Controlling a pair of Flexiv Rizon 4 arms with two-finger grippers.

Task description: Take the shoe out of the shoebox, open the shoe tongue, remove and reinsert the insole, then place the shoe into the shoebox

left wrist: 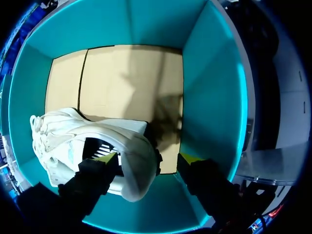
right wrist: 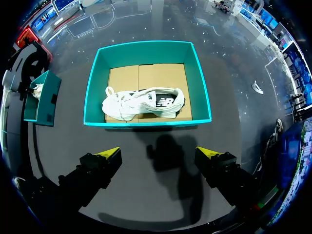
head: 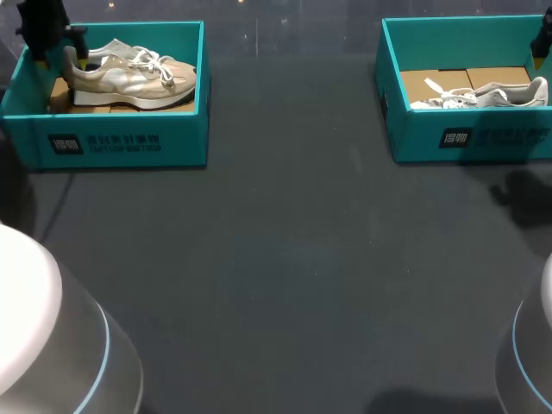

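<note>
A beige and white shoe (head: 129, 79) lies in the left teal shoebox (head: 121, 142), toe to the right. My left gripper (head: 60, 59) is down at its heel. In the left wrist view, one finger of the left gripper (left wrist: 148, 158) is inside the shoe's (left wrist: 97, 139) collar and the other stands outside the heel with a small gap, so it is open around the heel. My right gripper (right wrist: 158, 153) is open and empty, high above the table, with the right shoebox (right wrist: 146, 51) and its white shoe (right wrist: 146, 102) ahead of it.
The right shoebox (head: 470, 138) holds the white and grey shoe (head: 483, 95) on a cardboard floor; my right gripper (head: 542, 47) shows at its far right corner. The dark table (head: 285, 259) stretches between the two boxes. The left box's cardboard floor (left wrist: 122, 83) is bare ahead of the shoe.
</note>
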